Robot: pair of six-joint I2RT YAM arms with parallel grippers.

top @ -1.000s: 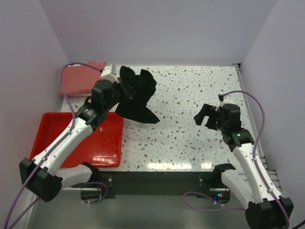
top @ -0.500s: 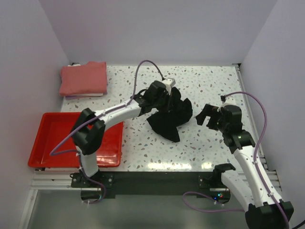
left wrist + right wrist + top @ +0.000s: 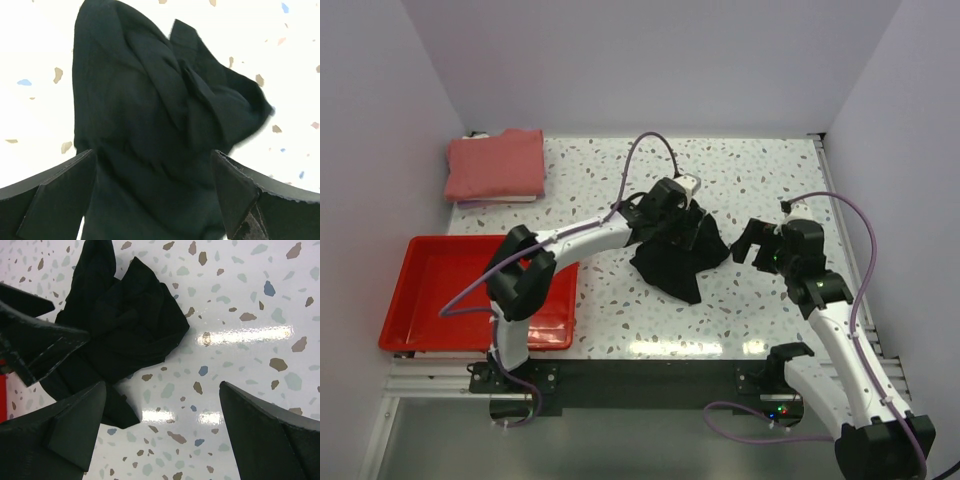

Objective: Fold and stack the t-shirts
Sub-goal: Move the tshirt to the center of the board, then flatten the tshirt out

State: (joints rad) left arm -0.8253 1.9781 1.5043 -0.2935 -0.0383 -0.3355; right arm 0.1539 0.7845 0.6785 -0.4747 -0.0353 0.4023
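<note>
- The black shirt [image 3: 678, 262] lies in a crumpled heap at the middle of the speckled table [image 3: 770, 170]. It is unfolded, and a pointed flap trails toward the lower edge of the top view.
- In the left wrist view the black shirt [image 3: 150, 115] fills the middle of the frame. It is bunched into thick overlapping folds, with white table showing on both sides.
- In the right wrist view the black shirt [image 3: 120, 325] sits in the upper left, rumpled, with one tail running down toward the lower left.
- The pink shirt [image 3: 496, 165] lies folded in a neat rectangle in the upper left corner of the table, well apart from the black one.
- The red tray [image 3: 430, 300] sits at the left edge, below the pink shirt.
- The left arm rises from the lower left and reaches up and right over the tray's near corner. Its wrist bends down over the top of the heap, and a purple cable arcs above it.
- The left gripper [image 3: 682, 222] [image 3: 152, 160] has its fingers [image 3: 55, 192] spread wide. The cloth lies loose between them and is not pinched.
- The right arm climbs from the lower right corner along the right side, with its wrist turned left toward the heap.
- The right gripper [image 3: 750, 245] [image 3: 162, 390] hangs just right of the black shirt and does not touch it. Its fingers [image 3: 75, 425] are spread wide, with only table between their tips.
</note>
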